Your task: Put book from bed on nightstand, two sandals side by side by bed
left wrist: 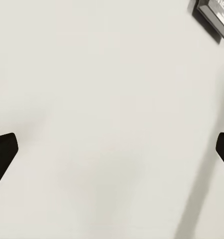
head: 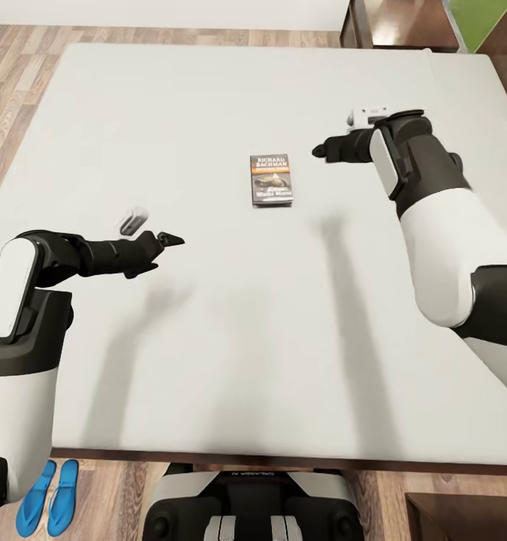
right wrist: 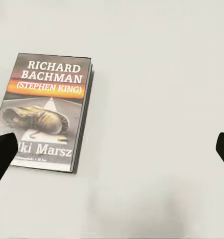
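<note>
Book (head: 272,180) flat on bed (head: 208,113), long axis 12–6. Right gripper (head: 318,151) nearer, book at its 8 o'clock; fingers spread, empty.

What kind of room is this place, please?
Probably a bedroom: a wide pale mattress fills the view, with a paperback book lying on it and blue sandals on the wood-plank floor beside it.

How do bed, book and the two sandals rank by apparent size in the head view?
1. bed, by far the largest
2. sandals, a matching pair, each looks longer than the book
3. book, though it lies farther from the camera, so the lower ranks are unsure
</note>
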